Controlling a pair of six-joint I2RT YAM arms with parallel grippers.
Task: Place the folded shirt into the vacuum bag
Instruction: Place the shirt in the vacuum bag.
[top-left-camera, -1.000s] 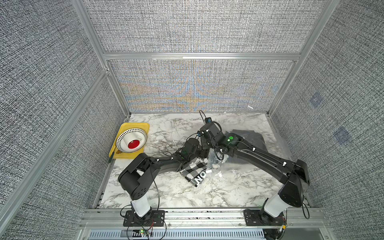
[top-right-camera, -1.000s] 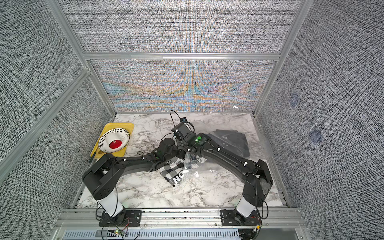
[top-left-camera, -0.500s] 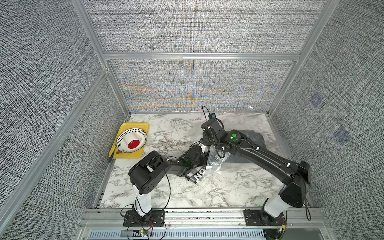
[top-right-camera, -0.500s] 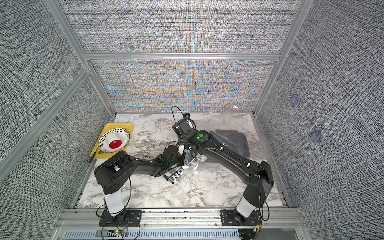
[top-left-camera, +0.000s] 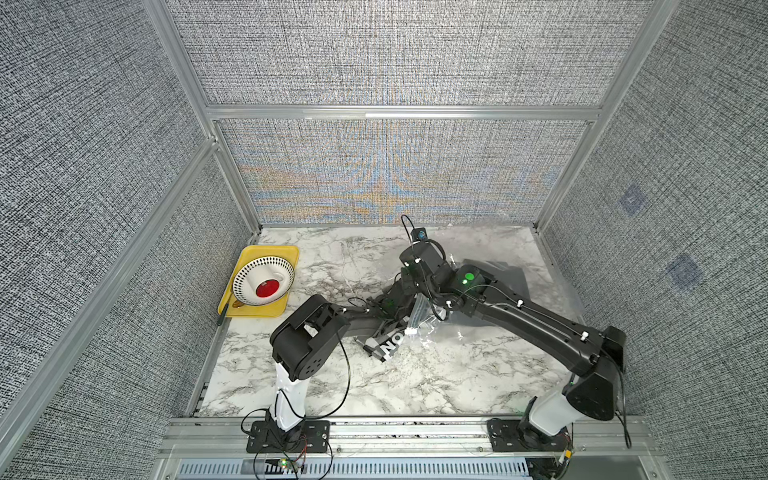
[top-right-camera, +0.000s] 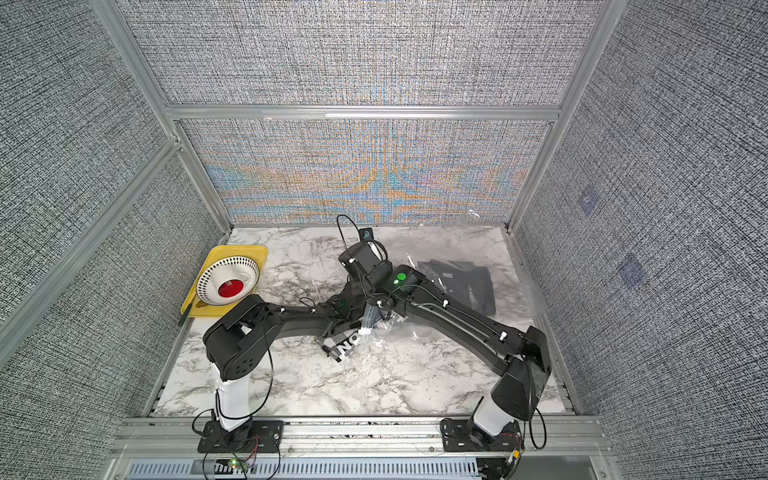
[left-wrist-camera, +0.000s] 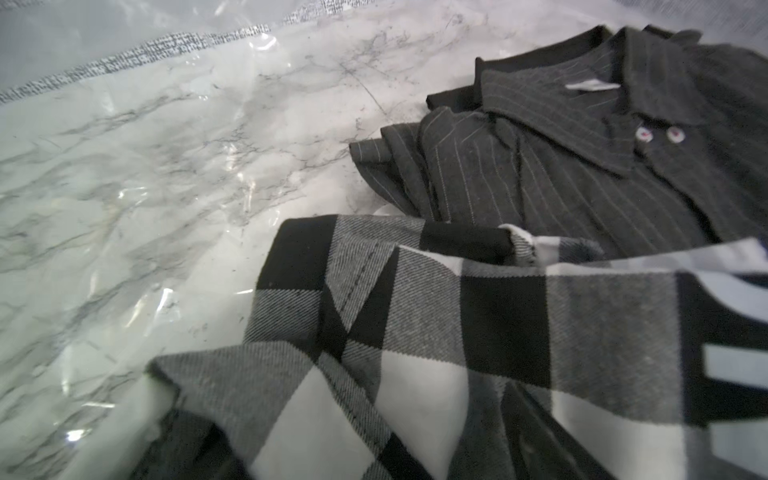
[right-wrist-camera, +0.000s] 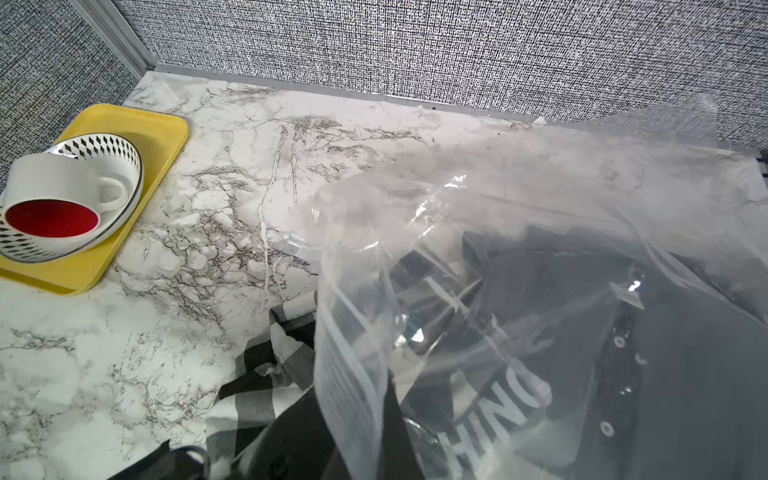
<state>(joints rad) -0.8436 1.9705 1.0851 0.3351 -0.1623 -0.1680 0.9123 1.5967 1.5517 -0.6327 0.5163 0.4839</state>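
Observation:
The vacuum bag (top-left-camera: 552, 286) (top-right-camera: 513, 257) lies clear and crinkly over the back right of the table. A dark pinstriped shirt (top-right-camera: 461, 282) (left-wrist-camera: 582, 158) rests inside it. The folded shirt (top-left-camera: 384, 345) (top-right-camera: 343, 347) (left-wrist-camera: 457, 332), black-and-white check with white lettering, lies at the bag's mouth, partly under the plastic. My right gripper (top-left-camera: 417, 297) is shut on the bag's zip edge (right-wrist-camera: 353, 374) and holds it up off the table. My left gripper (top-left-camera: 394, 305) reaches in under that edge beside the checked shirt. Its jaws are hidden by cloth and by the right arm.
A yellow tray (top-left-camera: 286, 253) (right-wrist-camera: 158, 129) sits at the back left, holding a patterned bowl (top-left-camera: 249, 274) and a white cup (right-wrist-camera: 62, 174) with a red inside. A dark pen-like thing (top-left-camera: 222, 316) lies by the tray's front corner. Walls close in the table on three sides.
The left arm's elbow has swung right, towards the middle. My right gripper has shifted slightly towards the back with the bag edge. The checked shirt sits a little further left.

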